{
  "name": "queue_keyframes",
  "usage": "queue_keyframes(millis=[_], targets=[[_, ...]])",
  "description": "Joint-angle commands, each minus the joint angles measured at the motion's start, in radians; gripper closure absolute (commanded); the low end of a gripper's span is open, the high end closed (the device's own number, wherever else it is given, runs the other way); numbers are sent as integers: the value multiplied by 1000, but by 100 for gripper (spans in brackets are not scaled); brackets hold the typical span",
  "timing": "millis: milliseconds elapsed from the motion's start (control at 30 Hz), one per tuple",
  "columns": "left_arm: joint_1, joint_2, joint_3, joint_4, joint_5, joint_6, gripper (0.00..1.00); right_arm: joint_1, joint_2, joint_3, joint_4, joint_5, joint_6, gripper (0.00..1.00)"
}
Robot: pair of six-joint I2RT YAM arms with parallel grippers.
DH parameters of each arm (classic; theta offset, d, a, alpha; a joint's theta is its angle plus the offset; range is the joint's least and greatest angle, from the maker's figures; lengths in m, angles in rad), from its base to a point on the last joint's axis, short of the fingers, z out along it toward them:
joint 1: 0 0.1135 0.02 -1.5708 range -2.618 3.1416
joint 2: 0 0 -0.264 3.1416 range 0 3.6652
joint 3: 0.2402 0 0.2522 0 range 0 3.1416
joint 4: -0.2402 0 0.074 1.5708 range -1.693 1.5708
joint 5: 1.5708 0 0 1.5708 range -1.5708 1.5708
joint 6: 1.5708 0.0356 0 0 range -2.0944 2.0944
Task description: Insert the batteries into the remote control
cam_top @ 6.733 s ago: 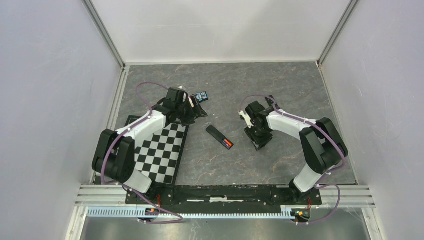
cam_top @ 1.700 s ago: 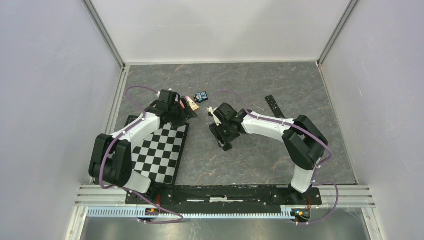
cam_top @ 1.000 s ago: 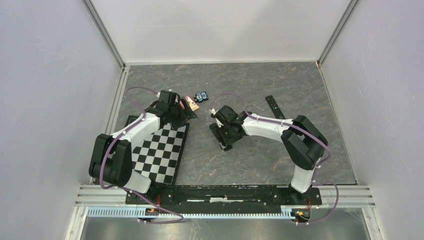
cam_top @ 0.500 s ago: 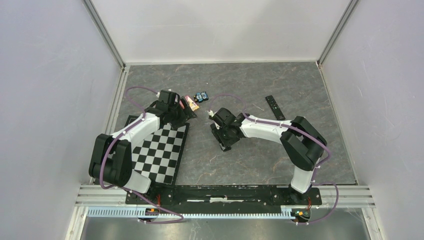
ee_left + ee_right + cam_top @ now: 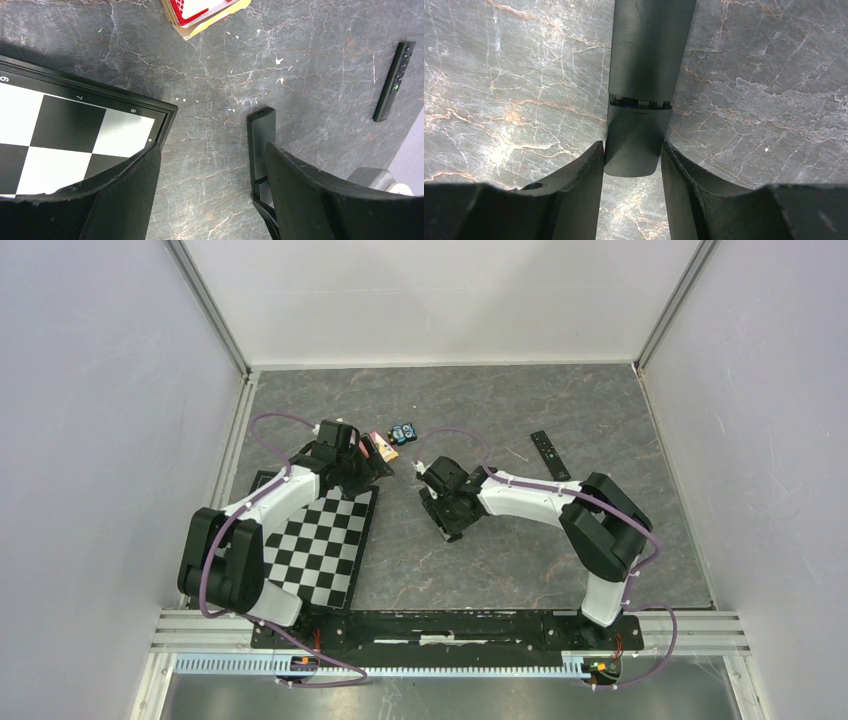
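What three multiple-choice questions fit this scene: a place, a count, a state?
1. Where does the chessboard lie?
A. against the far wall
B. on the table's near-left part
C. at the far-right corner
2. How many black remotes show?
A. one
B. two
C. four
3. How is the left gripper?
A. open, empty
B. shut on a battery
C. shut on a card
Answers: B, the top view shows it at near left; B, one remote sits between the right gripper's fingers, and a slim remote lies apart; A, only table shows between its spread fingers.
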Motion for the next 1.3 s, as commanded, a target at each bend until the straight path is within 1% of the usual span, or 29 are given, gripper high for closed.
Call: queue_keyframes(millis=[0,200,333,500,600,700,800,967,1000,1067,1200,1267], targets=[[4,-11,1,27,-1,6,18,20,13,49,3,32,-10,51],[4,-10,2,28,-1,8,18,43,33,76,-35,99,-16,50],[4,-9,1,27,-1,6,18,45,40,85,-52,127,-14,37],[4,-9,2,27,0,6,18,47,10,71,-15,118,-5,22],[4,-12,1,27,-1,8,17,46,17,53,12,100,4,20],[4,-15,1,25,-2,9,17,45,38,45,31,92,19,22],[4,-19,0,20,-5,11,17,43,45,38,42,104,30,26],[4,-24,0,19,-7,13,17,30,51,10,50,98,44,44],[4,-23,0,20,-7,13,17,29,52,3,50,102,43,45],[4,-23,1,20,-7,13,17,29,55,-3,50,104,38,47],[4,-20,0,20,-5,11,17,28,59,-11,47,104,24,47],[4,-20,0,22,-5,11,17,29,58,-12,40,113,14,51]])
